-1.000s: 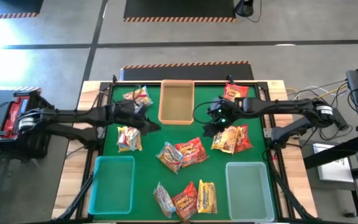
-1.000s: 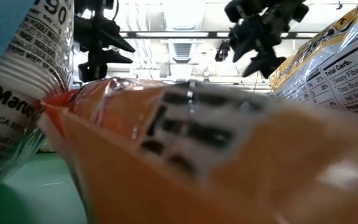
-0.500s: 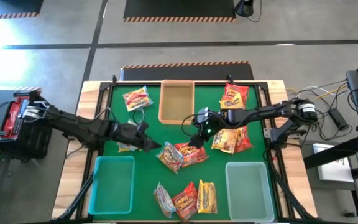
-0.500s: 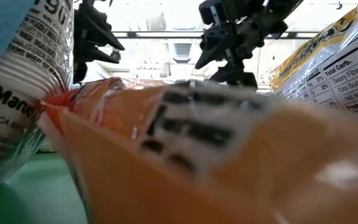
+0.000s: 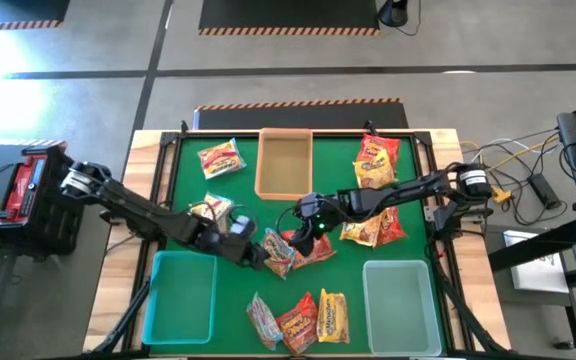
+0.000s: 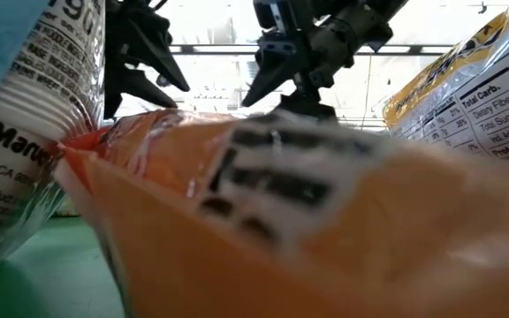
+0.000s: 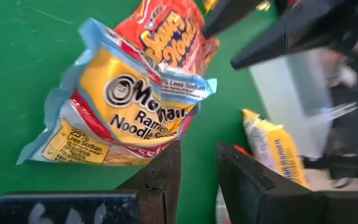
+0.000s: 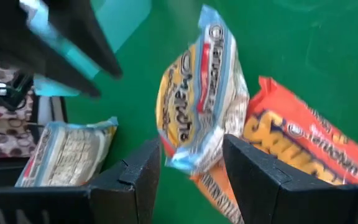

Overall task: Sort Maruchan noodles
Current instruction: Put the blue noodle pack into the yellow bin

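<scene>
Green tabletop (image 5: 238, 195) carries scattered noodles; a yellow packet (image 5: 276, 250) overlaps a red packet (image 5: 311, 246) at centre. Left gripper (image 5: 252, 252) and right gripper (image 5: 301, 224) flank them, fingers parted, holding nothing.

**Crinkly plastic on matt green felt**

The crinkly, glossy plastic ramen packets (image 5: 294, 248) are laid on a matt green cloth-like table mat (image 5: 238, 200). Smooth translucent teal plastic trays (image 5: 180, 297) and a matt tan rectangular tray (image 5: 284, 164) are seen, framed by pale bare wood tabletop (image 5: 145, 146).
</scene>
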{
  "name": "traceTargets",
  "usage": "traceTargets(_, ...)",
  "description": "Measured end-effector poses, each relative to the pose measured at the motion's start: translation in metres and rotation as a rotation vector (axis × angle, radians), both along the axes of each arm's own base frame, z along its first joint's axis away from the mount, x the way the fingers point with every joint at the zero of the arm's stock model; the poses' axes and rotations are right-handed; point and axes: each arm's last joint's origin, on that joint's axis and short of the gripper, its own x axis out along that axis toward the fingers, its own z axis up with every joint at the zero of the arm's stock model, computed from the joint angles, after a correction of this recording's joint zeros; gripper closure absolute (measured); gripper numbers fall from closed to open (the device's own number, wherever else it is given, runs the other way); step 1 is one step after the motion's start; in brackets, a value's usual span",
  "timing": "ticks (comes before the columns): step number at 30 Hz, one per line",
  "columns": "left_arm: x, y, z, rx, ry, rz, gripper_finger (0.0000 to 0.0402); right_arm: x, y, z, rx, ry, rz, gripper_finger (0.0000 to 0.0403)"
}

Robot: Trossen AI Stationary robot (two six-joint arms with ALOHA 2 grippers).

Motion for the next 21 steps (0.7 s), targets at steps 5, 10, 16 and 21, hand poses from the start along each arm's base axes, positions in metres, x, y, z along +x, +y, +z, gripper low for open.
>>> traceTargets(5,0.011,-0.012,-0.004,0.084,0.151,-0.038,0.0318,0.010,0.001,-0.007,-0.010,0.032,0.000,0.0239)
traceTargets(10,0.019,-0.017,-0.022,0.107,0.237,-0.035,0.0318,0.015,0.001,-0.011,-0.007,0.037,-0.003,0.0239)
traceTargets(16,0.028,-0.020,-0.044,0.116,0.277,-0.010,0.0318,0.015,0.001,-0.010,-0.023,0.026,0.002,0.0239)
traceTargets(21,0.037,-0.022,-0.058,0.130,0.258,0.011,0.0318,0.016,0.000,-0.010,-0.048,0.012,0.026,0.0237)
